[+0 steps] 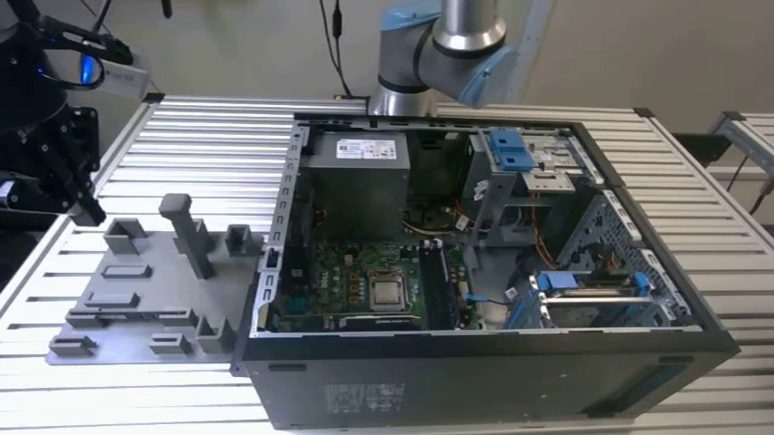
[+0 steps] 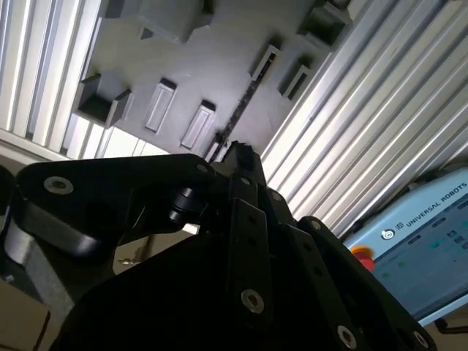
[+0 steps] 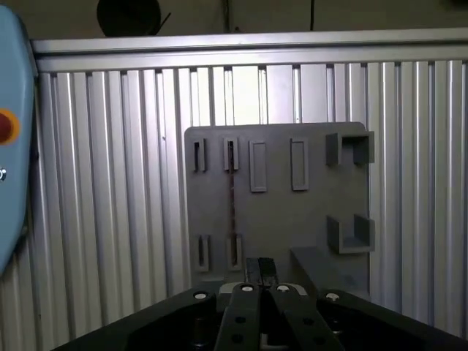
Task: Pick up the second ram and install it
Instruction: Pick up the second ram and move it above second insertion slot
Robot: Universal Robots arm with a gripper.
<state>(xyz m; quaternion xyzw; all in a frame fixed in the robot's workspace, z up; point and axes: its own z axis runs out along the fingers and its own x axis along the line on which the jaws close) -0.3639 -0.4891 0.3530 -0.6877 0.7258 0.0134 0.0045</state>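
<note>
The second ram point(image 3: 232, 191) is a thin dark strip standing on its edge in a slot of the grey plastic tray point(image 3: 278, 212); the second wrist view shows the ram point(image 2: 246, 108) on the tray point(image 2: 219, 51) too. My gripper point(image 3: 260, 269) hangs above the tray, its black fingers together and holding nothing, well clear of the ram. In the second wrist view my gripper point(image 2: 238, 152) tapers to one tip pointing at the strip's end. The exterior view has my gripper point(image 1: 82, 204) at its left, beside the tray point(image 1: 133, 308).
An open computer case point(image 1: 484, 362) lies at the tray's side on the ribbed metal table point(image 1: 217, 136), its motherboard point(image 1: 362, 285) facing up. Grey posts and blocks point(image 1: 188, 231) rise from the tray. A teach pendant point(image 2: 424, 241) lies on the table.
</note>
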